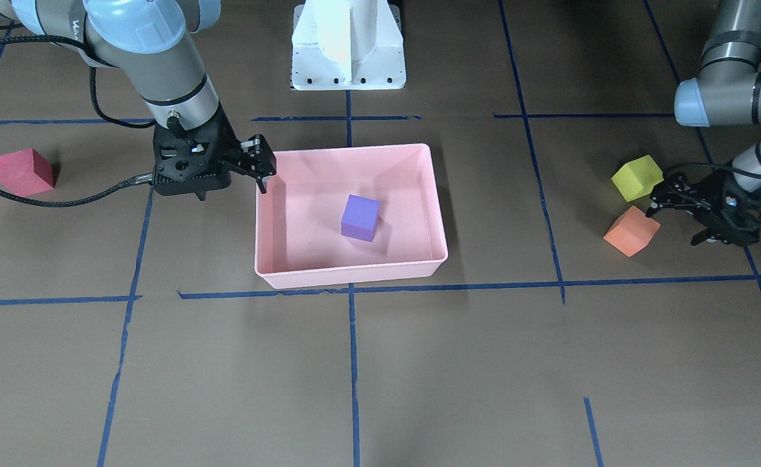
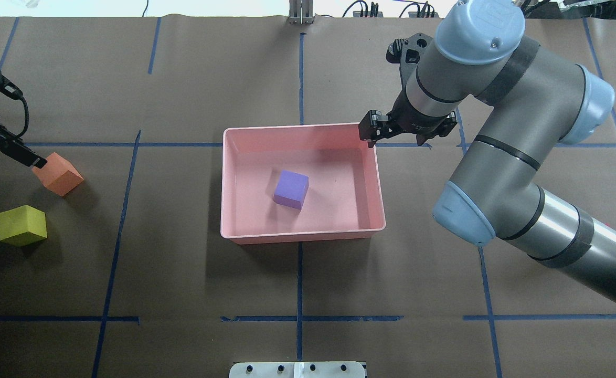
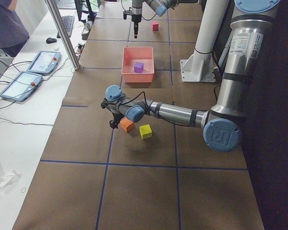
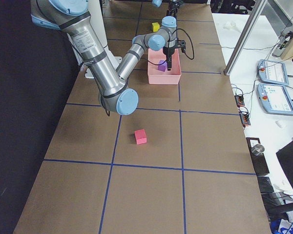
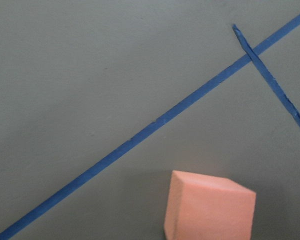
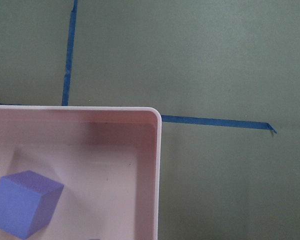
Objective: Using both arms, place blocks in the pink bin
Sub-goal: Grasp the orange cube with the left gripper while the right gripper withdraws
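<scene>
While one purple block (image 1: 360,218) lies near the middle of the bin (image 1: 348,275), three blocks sit out on the worktop (image 1: 484,363). The right claw (image 1: 262,172) hangs above the bin's rim on the robot's right side and carries nothing; its fingers are spread wide. The left claw (image 1: 656,196) hovers low, well to the robot's left of the bin. It looks spread and empty, with its tips just beside the orange block (image 1: 631,231), and the yellow-green block (image 1: 636,178) is close by. The red block (image 1: 25,171) sits alone, well off to the robot's right. The step in hand appears to be the left arm's pickup of the orange block. Next, that claw likely needs to line up with the block, which sits turned at an angle, then straddle it, lower and close. The right arm could head for the red block.
</scene>
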You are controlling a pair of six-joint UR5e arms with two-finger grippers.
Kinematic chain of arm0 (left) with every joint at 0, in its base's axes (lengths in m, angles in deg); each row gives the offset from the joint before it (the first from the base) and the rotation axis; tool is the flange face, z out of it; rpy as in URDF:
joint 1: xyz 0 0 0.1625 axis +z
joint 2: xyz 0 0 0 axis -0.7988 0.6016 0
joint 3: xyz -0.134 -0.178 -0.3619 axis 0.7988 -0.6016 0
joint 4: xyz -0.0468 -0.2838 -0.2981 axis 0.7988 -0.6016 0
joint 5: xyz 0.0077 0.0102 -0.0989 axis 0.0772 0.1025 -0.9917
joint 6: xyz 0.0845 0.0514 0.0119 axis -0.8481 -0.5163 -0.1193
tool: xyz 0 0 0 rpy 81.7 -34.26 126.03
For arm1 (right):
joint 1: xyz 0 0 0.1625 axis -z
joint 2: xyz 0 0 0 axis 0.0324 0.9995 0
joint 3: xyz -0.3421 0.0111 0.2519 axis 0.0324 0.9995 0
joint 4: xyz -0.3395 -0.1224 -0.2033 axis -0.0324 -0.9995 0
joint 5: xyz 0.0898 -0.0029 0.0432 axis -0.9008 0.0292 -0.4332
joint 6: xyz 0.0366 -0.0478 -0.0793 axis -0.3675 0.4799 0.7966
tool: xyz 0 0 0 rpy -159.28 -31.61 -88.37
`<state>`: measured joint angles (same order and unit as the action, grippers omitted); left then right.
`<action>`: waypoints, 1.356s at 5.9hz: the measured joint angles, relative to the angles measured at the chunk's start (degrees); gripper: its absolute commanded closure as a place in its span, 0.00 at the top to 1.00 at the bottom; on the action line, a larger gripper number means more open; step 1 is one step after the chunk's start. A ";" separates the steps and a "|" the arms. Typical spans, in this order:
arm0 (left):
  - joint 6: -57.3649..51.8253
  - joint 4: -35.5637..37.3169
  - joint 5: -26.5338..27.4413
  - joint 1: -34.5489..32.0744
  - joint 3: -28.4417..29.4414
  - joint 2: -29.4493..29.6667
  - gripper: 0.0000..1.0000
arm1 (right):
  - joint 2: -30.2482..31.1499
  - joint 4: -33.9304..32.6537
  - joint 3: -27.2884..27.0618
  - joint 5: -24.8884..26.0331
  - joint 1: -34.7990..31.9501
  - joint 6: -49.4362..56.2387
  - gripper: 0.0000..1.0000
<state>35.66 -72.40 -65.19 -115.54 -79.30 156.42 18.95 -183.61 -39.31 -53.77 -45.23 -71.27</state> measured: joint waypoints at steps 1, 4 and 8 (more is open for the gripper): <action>0.96 -0.46 0.53 2.12 0.41 0.04 1.00 | 0.08 0.02 -0.05 -0.02 -0.02 0.07 1.00; 1.43 -0.63 0.84 5.10 2.43 0.55 0.80 | 0.54 0.11 -0.20 -0.16 -0.11 0.13 1.00; 5.51 -0.17 0.74 4.82 1.66 2.41 0.31 | 1.55 0.15 -1.60 -0.56 -1.19 2.18 1.00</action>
<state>41.16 -72.57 -64.45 -110.73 -77.64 158.82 20.50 -183.46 -40.92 -54.33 -46.42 -69.09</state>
